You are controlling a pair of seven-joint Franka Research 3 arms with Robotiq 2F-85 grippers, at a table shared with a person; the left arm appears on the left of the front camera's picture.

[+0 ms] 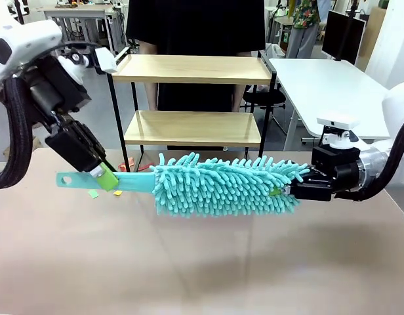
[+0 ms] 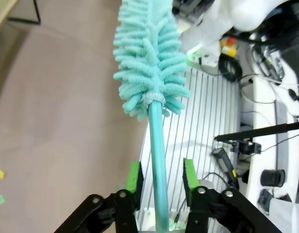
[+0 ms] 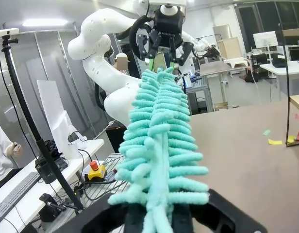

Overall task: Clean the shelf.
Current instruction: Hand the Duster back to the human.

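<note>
Left gripper (image 2: 161,177) jaws parted around smooth teal duster (image 1: 222,186) handle, right gripper (image 1: 288,191) clenched on fluffy chenille tip, duster before wooden shelf (image 1: 192,98).

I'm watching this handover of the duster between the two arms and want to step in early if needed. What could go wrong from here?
1. The left gripper has its green pads either side of the duster handle with gaps showing; if the right gripper lets go of the fluffy tip first, the duster may drop onto the table.
2. The right gripper grips the duster's core through soft fibres, so its hold may slip.
3. The shelf stands close behind; a swing could knock it.
</note>
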